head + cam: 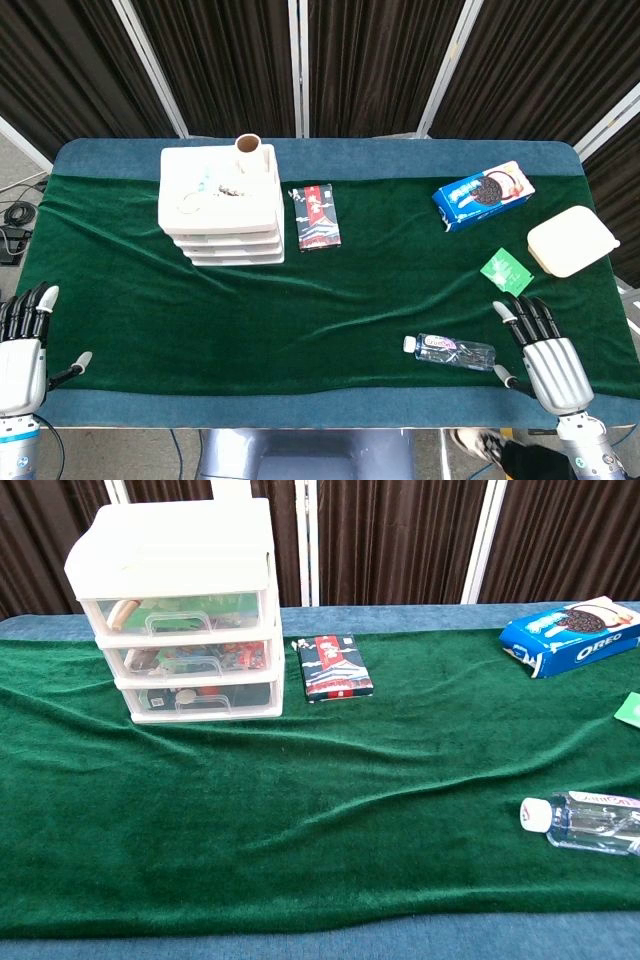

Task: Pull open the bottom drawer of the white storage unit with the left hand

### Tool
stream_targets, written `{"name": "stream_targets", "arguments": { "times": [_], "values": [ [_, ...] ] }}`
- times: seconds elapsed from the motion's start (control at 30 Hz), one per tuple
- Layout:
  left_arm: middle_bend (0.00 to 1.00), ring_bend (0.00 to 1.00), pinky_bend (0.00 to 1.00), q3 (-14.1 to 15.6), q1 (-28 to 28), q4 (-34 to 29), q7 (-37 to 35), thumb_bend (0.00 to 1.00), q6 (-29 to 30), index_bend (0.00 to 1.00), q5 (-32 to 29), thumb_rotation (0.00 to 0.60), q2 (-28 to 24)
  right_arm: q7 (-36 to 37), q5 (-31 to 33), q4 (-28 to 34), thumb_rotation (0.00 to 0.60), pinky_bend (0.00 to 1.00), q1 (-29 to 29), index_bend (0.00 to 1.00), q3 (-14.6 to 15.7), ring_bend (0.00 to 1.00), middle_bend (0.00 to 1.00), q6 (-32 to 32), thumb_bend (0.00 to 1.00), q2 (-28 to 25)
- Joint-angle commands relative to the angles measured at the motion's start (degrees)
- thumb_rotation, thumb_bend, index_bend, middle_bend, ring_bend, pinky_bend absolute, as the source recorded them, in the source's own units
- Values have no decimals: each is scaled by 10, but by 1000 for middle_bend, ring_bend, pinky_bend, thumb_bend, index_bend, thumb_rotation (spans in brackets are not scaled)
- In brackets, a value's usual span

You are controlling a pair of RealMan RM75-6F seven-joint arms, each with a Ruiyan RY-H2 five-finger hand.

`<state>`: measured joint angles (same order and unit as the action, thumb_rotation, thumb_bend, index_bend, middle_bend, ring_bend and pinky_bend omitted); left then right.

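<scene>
The white storage unit (222, 205) (180, 610) stands at the back left of the green cloth, its three clear-fronted drawers all pushed in. The bottom drawer (197, 699) has a handle (203, 702) on its front face. My left hand (24, 340) hovers at the table's near left corner, fingers spread and holding nothing, far from the unit. At the near right edge my right hand (543, 355) hovers with fingers apart, also holding nothing. Neither hand shows in the chest view.
A dark red-patterned packet (318, 216) (336, 667) lies just right of the unit. An Oreo box (483, 195) (572, 634), a cream lidded container (572, 240), a green sachet (504, 269) and a lying water bottle (455, 350) (583, 823) occupy the right side. A cardboard tube (248, 147) stands on top of the unit.
</scene>
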<state>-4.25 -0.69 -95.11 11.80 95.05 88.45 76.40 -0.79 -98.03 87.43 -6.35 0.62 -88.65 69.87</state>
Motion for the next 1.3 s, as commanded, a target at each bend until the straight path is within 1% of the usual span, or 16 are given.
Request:
{"name": "stream_targets", "arguments": {
  "times": [0.03,0.23,0.73,0.77,0.8,0.83,0.87,0.9,0.93,0.97,1.0,1.07,1.1,1.17,1.2,1.3],
  "values": [
    [0,0,0,-1,0,-3,-3,107,-1,0,-2,600,-2,0,-1,0,600,0,0,0,1,0,0,0,84,0],
    [0,0,0,1,-2,-7,-5,107,6,0,3,600,-4,2,-4,2,600,0,1,0,2,0,0,-4,84,-1],
    [0,0,0,3,6,-6,-25,128,-9,0,3,600,2,7,2,2,600,0,1,0,0,0,0,-2,84,-2],
    [0,0,2,3,6,-5,-27,137,-8,0,4,600,3,7,2,2,600,0,1,0,0,0,0,-2,84,-3],
    [12,11,24,1,6,-4,-29,146,-5,0,6,600,5,8,0,3,600,0,2,0,0,0,0,-4,84,-4],
    [98,85,106,-2,7,-2,-34,163,1,0,9,600,9,8,-1,4,600,0,2,0,1,0,0,-5,84,-4],
    [240,207,221,-1,10,-3,-50,191,-3,0,11,600,12,8,-2,4,600,0,2,0,1,0,0,-6,84,-4],
    [412,354,344,2,13,-4,-66,226,-12,0,10,600,12,9,-2,4,600,0,2,0,2,0,0,-5,84,-5],
    [507,435,399,6,17,-8,-86,254,-26,0,10,600,9,9,-2,4,600,0,3,0,2,0,0,-5,84,-5],
    [603,517,450,8,21,-9,-98,312,-35,0,10,600,5,9,-2,5,600,0,2,0,2,0,0,-5,84,-5],
    [650,557,471,11,27,-13,-113,360,-49,0,8,600,2,9,-1,5,600,0,2,0,2,0,0,-4,83,-5],
    [747,641,515,17,41,-28,-151,560,-86,0,2,600,-9,9,-2,7,600,0,2,0,2,0,0,-5,84,-6],
    [776,666,528,20,48,-37,-169,662,-105,0,-2,600,-16,10,-3,7,600,0,2,0,2,0,0,-6,84,-6],
    [808,693,544,23,64,-55,-208,785,-143,0,-11,600,-30,11,-5,8,600,0,3,0,2,0,0,-7,84,-6],
    [818,702,550,24,73,-61,-227,823,-163,0,-15,600,-36,11,-5,8,600,0,3,0,2,0,0,-8,84,-7],
    [827,711,556,19,99,-69,-265,863,-213,0,-32,600,-47,14,-6,10,600,0,3,0,2,0,0,-9,84,-8]
  ]
}}
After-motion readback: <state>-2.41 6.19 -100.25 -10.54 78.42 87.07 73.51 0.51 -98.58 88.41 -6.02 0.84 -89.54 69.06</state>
